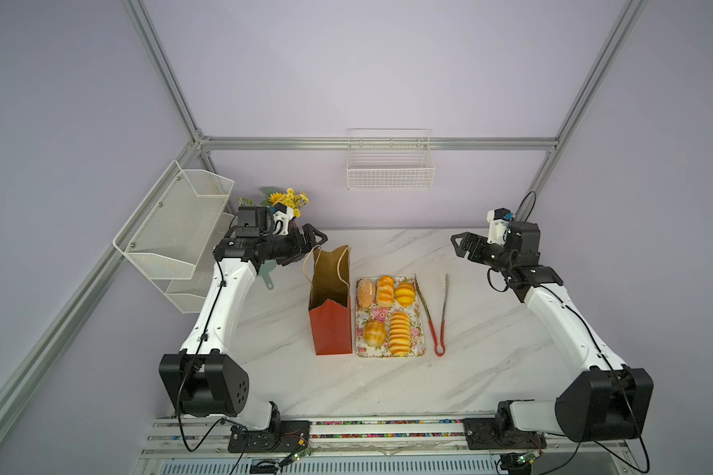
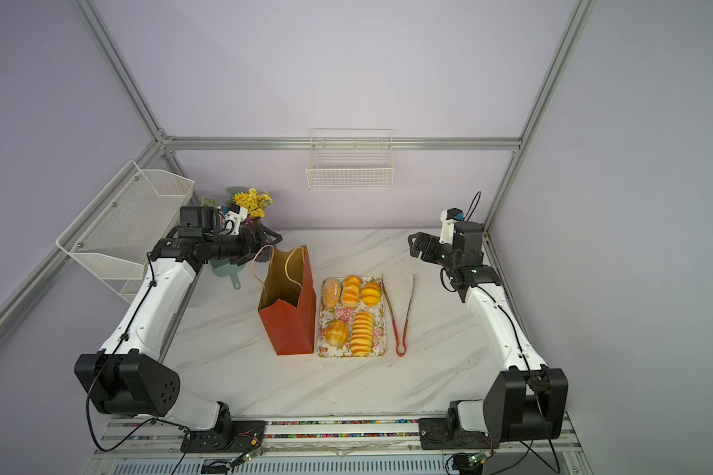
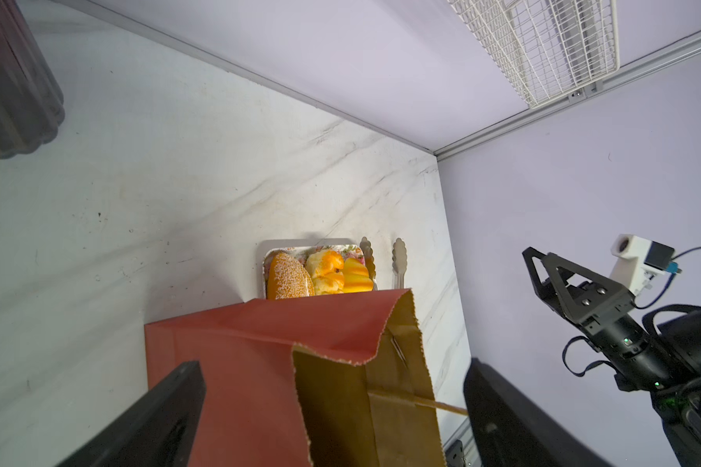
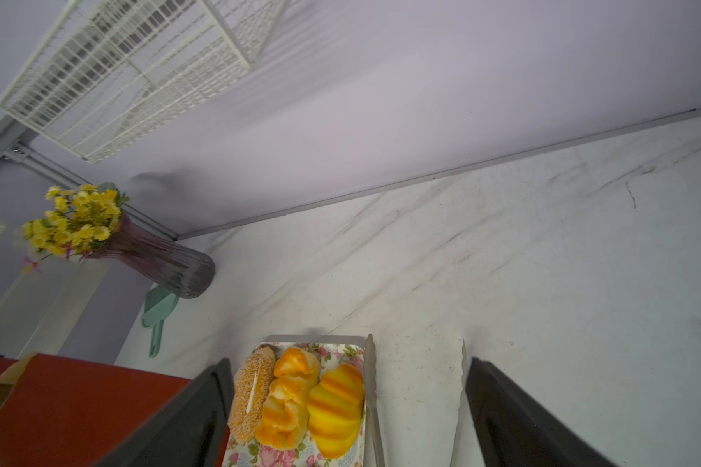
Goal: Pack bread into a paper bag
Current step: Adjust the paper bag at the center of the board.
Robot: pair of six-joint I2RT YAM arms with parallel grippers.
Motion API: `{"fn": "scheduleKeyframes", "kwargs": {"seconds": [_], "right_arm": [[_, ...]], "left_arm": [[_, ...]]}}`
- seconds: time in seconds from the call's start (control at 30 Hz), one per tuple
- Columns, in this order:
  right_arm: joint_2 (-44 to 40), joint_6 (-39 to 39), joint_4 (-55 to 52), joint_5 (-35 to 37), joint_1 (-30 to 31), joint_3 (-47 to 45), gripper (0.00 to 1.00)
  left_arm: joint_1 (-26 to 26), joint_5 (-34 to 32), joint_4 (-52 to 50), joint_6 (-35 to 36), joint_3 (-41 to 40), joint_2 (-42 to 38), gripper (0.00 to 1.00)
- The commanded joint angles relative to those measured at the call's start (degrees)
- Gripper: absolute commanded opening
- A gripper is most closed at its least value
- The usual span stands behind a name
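The paper bag (image 1: 331, 325) (image 2: 289, 329) stands upright and open on the marble table, red outside and brown inside, with cord handles. To its right, several glossy golden bread pieces (image 1: 400, 333) (image 2: 362, 333) lie on a floral tray (image 1: 377, 314). My left gripper (image 1: 313, 238) (image 2: 271, 238) hovers open just behind the bag's far rim. In the left wrist view the bag's mouth (image 3: 332, 404) shows between its spread fingers (image 3: 171, 408), with bread (image 3: 288, 279) beyond. My right gripper (image 1: 458, 243) (image 2: 414, 243) hangs open at the back right. It (image 4: 353, 408) looks down on the bread (image 4: 334, 404) and the bag (image 4: 77, 404).
Metal tongs with red handles (image 1: 431, 316) (image 4: 371, 384) lie right of the tray. A purple vase of yellow flowers (image 1: 291, 201) (image 4: 167, 263) and a green scoop (image 1: 267, 279) stand at the back left. A wire basket (image 1: 390, 168) hangs on the back wall, a mesh shelf (image 1: 178, 222) on the left.
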Motion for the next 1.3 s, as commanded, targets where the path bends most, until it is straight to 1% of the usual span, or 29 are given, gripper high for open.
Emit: {"fn": "scheduleKeyframes", "kwargs": {"seconds": [0.0, 0.1, 0.13, 0.17, 0.23, 0.27, 0.3, 0.33, 0.37, 0.4, 0.43, 0.53, 0.63, 0.67, 0.73, 0.77, 0.8, 0.83, 0.87, 0.9, 0.93, 0.97, 1.0, 1.03, 1.07, 1.1, 1.17, 1.2, 1.27], "right_arm": [[-3.4, -2.1, -3.7, -0.5, 0.5, -1.5, 0.97], [-4.5, -2.5, -2.8, 0.6, 1.1, -3.5, 0.97], [-4.6, -2.5, -2.5, 0.7, 1.2, -3.7, 0.97], [-4.4, -2.5, -2.4, 0.8, 1.4, -3.8, 0.97], [-4.1, -2.5, -2.1, 1.2, 2.1, -3.8, 0.97], [-3.9, -2.7, -1.7, 1.8, 2.6, -3.8, 0.97], [-3.8, -2.7, -1.3, 2.4, 3.1, -3.8, 0.97], [-3.8, -2.9, -0.8, 2.7, 3.5, -3.8, 0.97], [-3.7, -3.0, -0.3, 3.1, 4.0, -3.8, 0.97], [-3.6, -3.2, 0.2, 3.5, 4.5, -3.8, 0.97], [-3.3, -3.4, 0.4, 3.8, 5.0, -3.6, 0.97], [-2.4, -4.3, 0.6, 5.0, 6.6, -3.2, 0.97], [-2.0, -5.5, -0.1, 6.4, 8.1, -2.2, 0.97], [-2.1, -6.2, -0.7, 6.8, 8.6, -1.6, 0.97], [-2.5, -6.9, -2.2, 6.4, 9.1, 0.2, 0.97], [-2.8, -7.0, -2.9, 5.5, 9.1, 1.2, 0.97], [-3.1, -6.9, -3.5, 4.4, 9.1, 2.3, 0.97], [-3.5, -6.4, -3.7, 3.3, 9.1, 3.1, 0.97], [-3.7, -5.0, -3.6, 1.1, 9.1, 3.9, 0.97], [-4.1, -2.8, -2.9, -1.1, 9.1, 4.3, 0.97], [-4.4, -0.4, -1.7, -2.9, 9.1, 4.3, 0.97], [-5.1, 3.3, 0.2, -4.6, 9.2, 3.3, 0.97], [-5.9, 6.8, 1.7, -5.7, 9.1, 2.3, 0.97], [-6.6, 9.1, 3.1, -7.5, 9.1, 1.5, 0.97], [-7.5, 9.7, 5.3, -10.8, 9.2, 0.7, 0.97], [-8.0, 10.2, 6.6, -13.2, 9.2, 0.2, 0.97], [-8.5, 11.0, 7.1, -15.0, 9.1, 0.5, 0.97], [-8.8, 11.0, 7.3, -15.1, 9.1, 0.5, 0.98], [-9.2, 11.3, 6.5, -13.5, 9.2, 0.6, 0.97]], "left_arm": [[0.4, -11.7, -12.5, 2.9, 8.4, -3.2, 1.00], [-0.5, -26.7, -20.3, 2.8, 15.1, -4.1, 1.00], [-1.2, -30.5, -22.2, 3.1, 17.0, -4.4, 1.00], [-1.9, -33.3, -23.4, 3.1, 18.5, -5.0, 1.00], [-2.1, -34.3, -23.6, 2.5, 19.0, -6.1, 1.00], [-2.1, -33.8, -23.3, 2.1, 18.6, -8.7, 1.00], [-1.8, -32.3, -23.2, 1.0, 17.4, -9.4, 1.00], [-1.1, -27.7, -22.6, 1.0, 16.1, -9.7, 1.00], [0.0, -20.8, -22.6, 0.9, 14.7, -9.5, 1.00], [0.4, -15.7, -22.5, 0.9, 13.6, -9.2, 1.00], [0.4, -13.6, -22.3, 0.8, 12.9, -9.4, 1.00], [0.4, -13.1, -20.5, 0.1, 11.6, -12.7, 1.00], [0.0, -17.2, -21.9, -2.0, 14.5, -15.3, 1.00], [0.0, -16.8, -22.2, -2.8, 15.8, -16.1, 1.00], [-0.1, -10.2, -19.6, -4.8, 17.8, -18.0, 1.00], [-0.2, -5.4, -16.1, -6.8, 18.1, -19.5, 1.00], [-0.5, 0.7, -9.3, -9.0, 16.3, -21.9, 1.00], [-0.6, 5.6, 0.0, -12.8, 12.2, -25.0, 1.00], [-0.6, 8.2, 14.5, -20.0, 4.4, -29.4, 1.00], [-0.6, 8.7, 30.4, -28.3, -4.1, -33.8, 1.00], [-0.6, 8.5, 44.8, -34.9, -10.9, -36.7, 1.00], [-0.6, 6.5, 58.5, -42.1, -17.7, -39.3, 1.00], [-0.6, 3.4, 65.3, -48.9, -23.0, -41.5, 1.00], [-0.6, 1.4, 65.8, -51.6, -25.7, -43.0, 1.00], [-0.6, 0.4, 63.0, -52.0, -26.6, -44.0, 1.00], [-0.6, 1.9, 61.1, -50.5, -26.4, -44.2, 1.00], [-0.6, 7.5, 70.7, -47.3, -25.7, -42.7, 1.00], [-0.6, 9.0, 74.1, -47.2, -24.7, -41.8, 1.00], [-0.6, 10.1, 74.3, -46.1, -22.2, -40.3, 1.00]]}}
